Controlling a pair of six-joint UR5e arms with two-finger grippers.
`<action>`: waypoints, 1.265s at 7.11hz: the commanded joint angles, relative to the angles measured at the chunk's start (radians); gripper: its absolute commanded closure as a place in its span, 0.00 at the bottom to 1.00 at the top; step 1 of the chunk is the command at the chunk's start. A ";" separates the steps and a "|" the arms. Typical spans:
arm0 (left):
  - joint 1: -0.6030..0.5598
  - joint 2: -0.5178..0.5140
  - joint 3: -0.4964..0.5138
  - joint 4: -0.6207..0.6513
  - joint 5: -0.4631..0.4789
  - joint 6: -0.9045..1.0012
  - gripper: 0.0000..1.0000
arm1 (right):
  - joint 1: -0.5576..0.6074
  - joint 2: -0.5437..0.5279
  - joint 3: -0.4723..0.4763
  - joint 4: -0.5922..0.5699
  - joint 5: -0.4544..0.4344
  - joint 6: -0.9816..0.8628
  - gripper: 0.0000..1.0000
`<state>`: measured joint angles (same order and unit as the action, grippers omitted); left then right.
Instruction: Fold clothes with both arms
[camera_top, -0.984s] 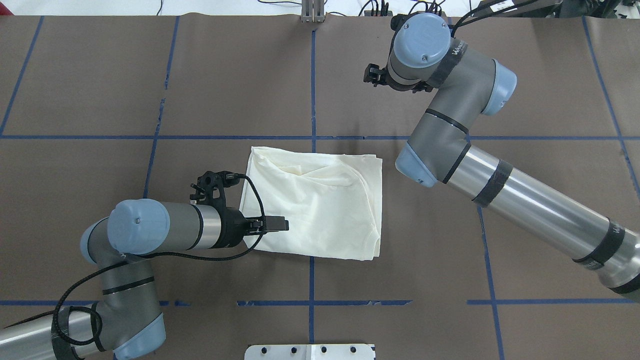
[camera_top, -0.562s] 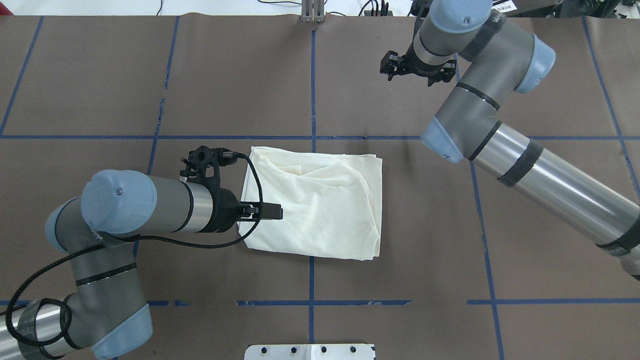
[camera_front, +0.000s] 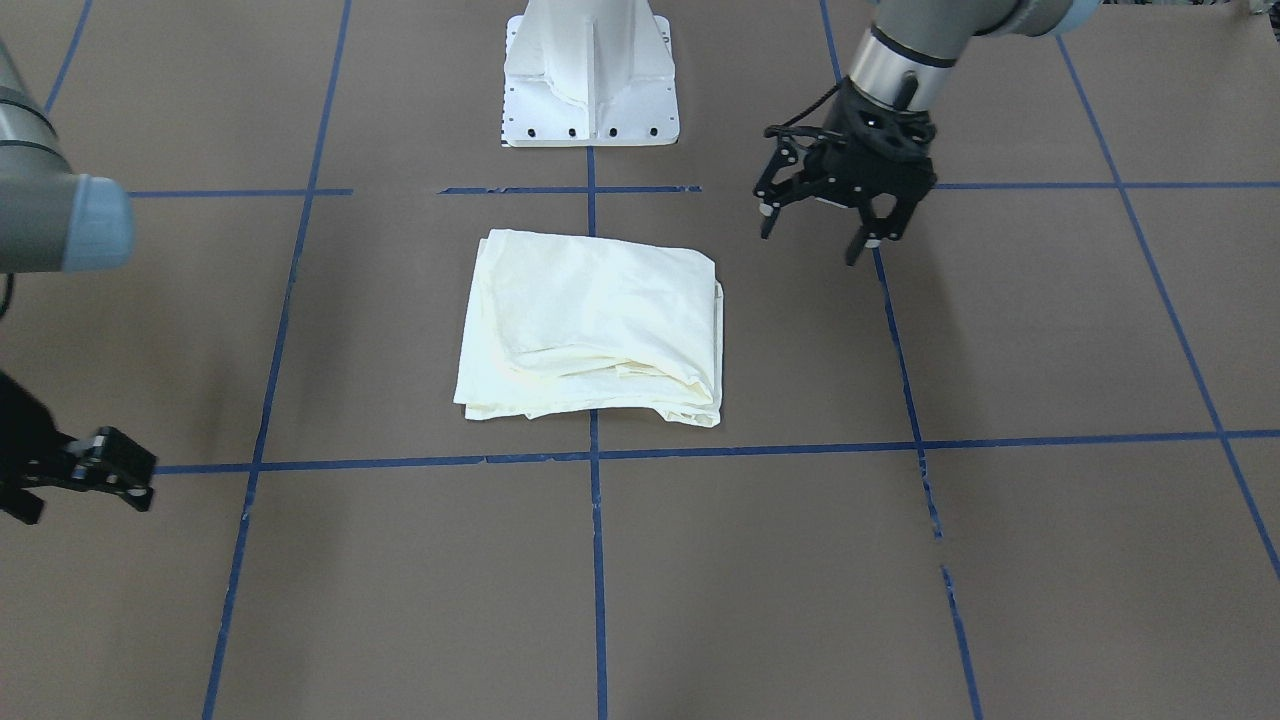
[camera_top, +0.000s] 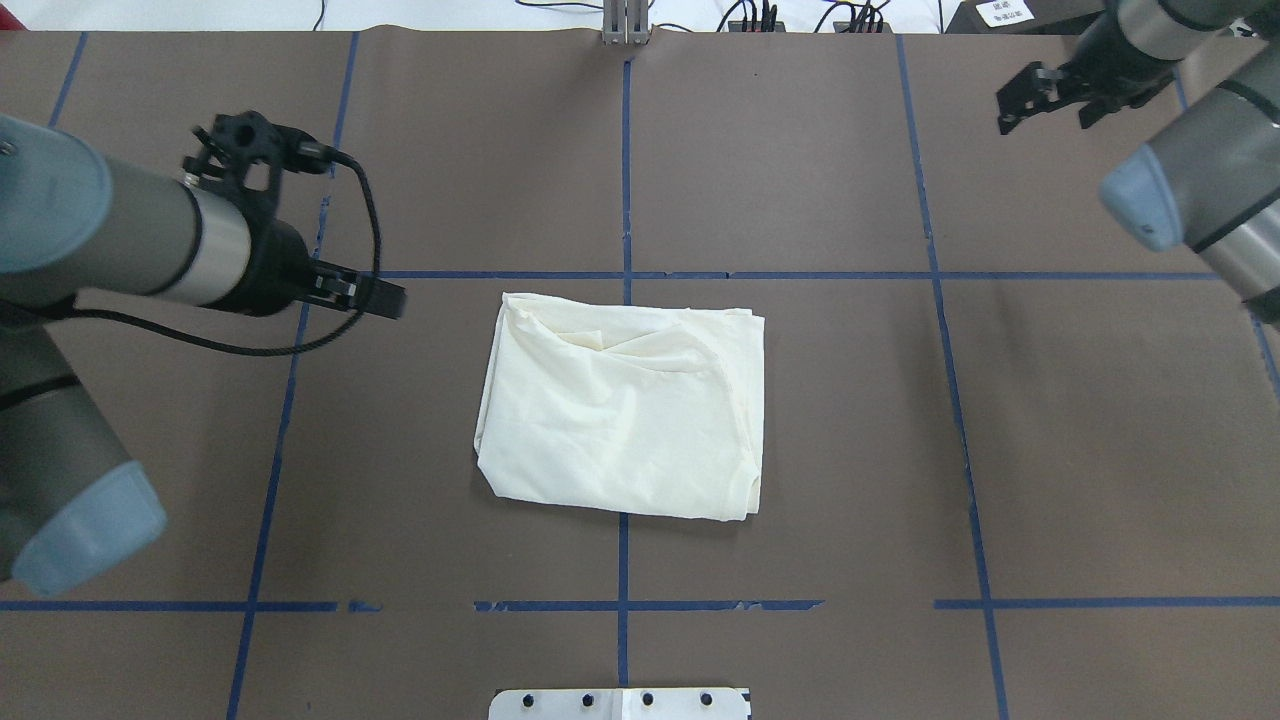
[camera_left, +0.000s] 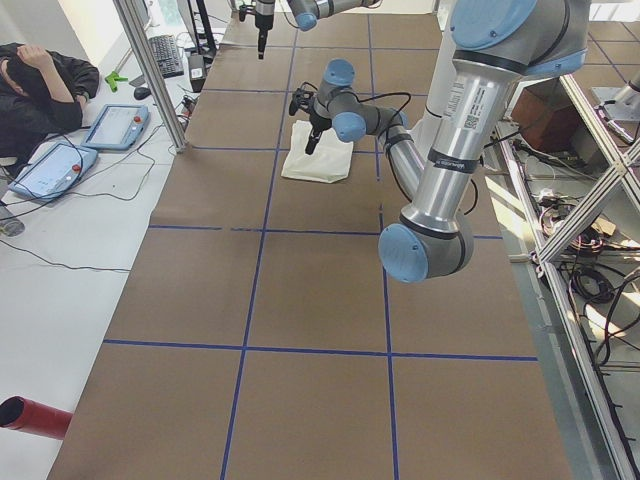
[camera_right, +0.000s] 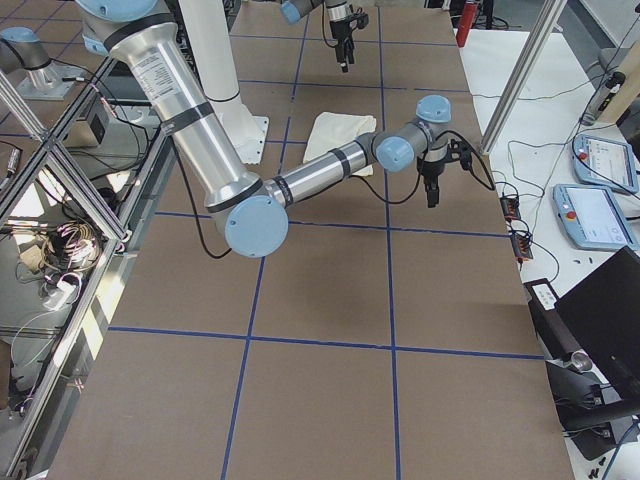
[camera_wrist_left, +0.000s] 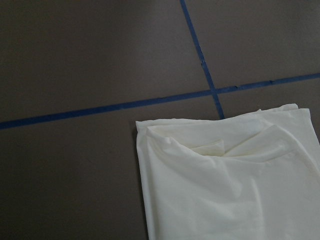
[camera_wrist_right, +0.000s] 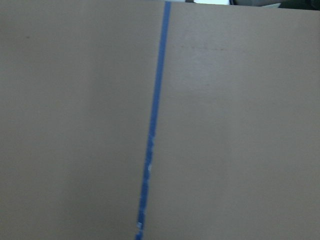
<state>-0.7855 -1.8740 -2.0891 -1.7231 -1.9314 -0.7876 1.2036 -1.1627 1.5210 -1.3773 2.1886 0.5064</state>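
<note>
Brown paper covers the long table (camera_top: 800, 450), marked into squares with blue tape (camera_top: 625, 150), with a white pedestal base (camera_front: 590, 75) at the robot's edge and an operator (camera_left: 40, 85) seated off the far side by the pendants. The cream shirt (camera_top: 625, 405) lies in the middle of the table across the centre tape line, a little out from the pedestal. It is folded into a compact rectangle with the plain side up and no print showing. Its stacked edges face the far side, away from the robot, and one loose tuck rumples the top layer there.

The left gripper (camera_front: 812, 245) hangs above bare paper off to the shirt's left, well apart from it, its fingers spread and holding nothing. Its wrist camera looks onto the shirt's far-left corner. The right gripper (camera_top: 1045, 120) is out at the far right of the table, much further from the cloth, its fingers also apart and empty.

With both hands empty and well off the cloth, I'd say the folding is done or nearly so. The arms seem to stand wide so that nothing snags the layers and the bundle stays open to view. At most that far edge might want a neatening
</note>
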 joint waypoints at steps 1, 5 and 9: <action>-0.266 0.138 -0.002 0.014 -0.139 0.358 0.00 | 0.187 -0.228 0.088 -0.005 0.083 -0.272 0.00; -0.644 0.402 0.188 0.013 -0.436 0.691 0.00 | 0.269 -0.569 0.244 0.004 0.192 -0.296 0.00; -0.709 0.447 0.356 0.005 -0.454 0.849 0.00 | 0.284 -0.779 0.343 0.053 0.187 -0.549 0.00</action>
<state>-1.4859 -1.4397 -1.7673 -1.7197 -2.3811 0.0399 1.4786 -1.9119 1.8606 -1.3391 2.3685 0.0406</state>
